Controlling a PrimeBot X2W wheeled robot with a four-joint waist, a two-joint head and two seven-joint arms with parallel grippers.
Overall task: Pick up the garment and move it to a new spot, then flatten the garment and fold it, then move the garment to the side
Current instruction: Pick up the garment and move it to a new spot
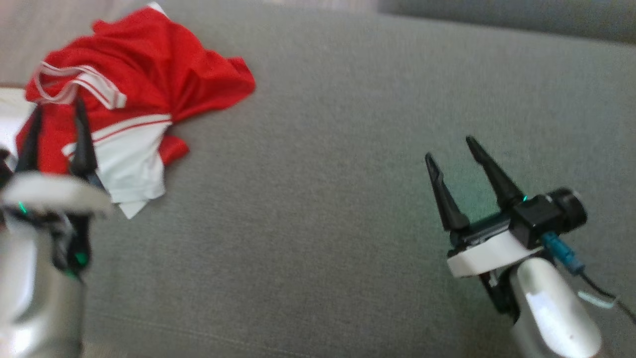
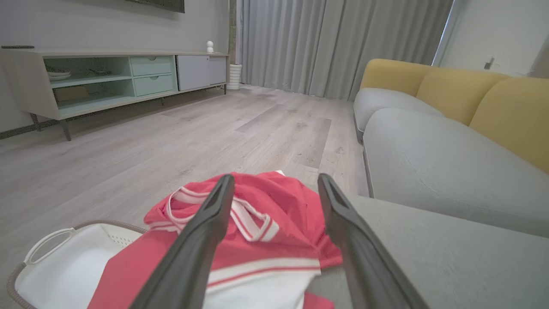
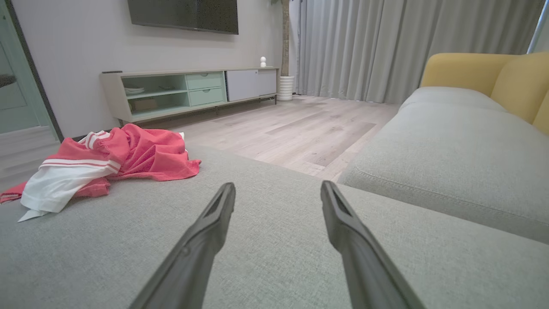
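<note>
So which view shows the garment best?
The right wrist view: the garment lies nearly whole, sharp and unblocked. The head view shows it blurred, the left jaws over it; the left wrist view is close, but crossed by the jaws and cropped.

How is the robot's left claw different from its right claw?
The left gripper is right at the red and white garment, its fingers pointing over it. The right gripper has bare grey sofa before its fingers, well away from the garment. The left gripper is near the sofa's edge, by a white basket, while the right gripper is further in. Both are open and hold nothing.
</note>
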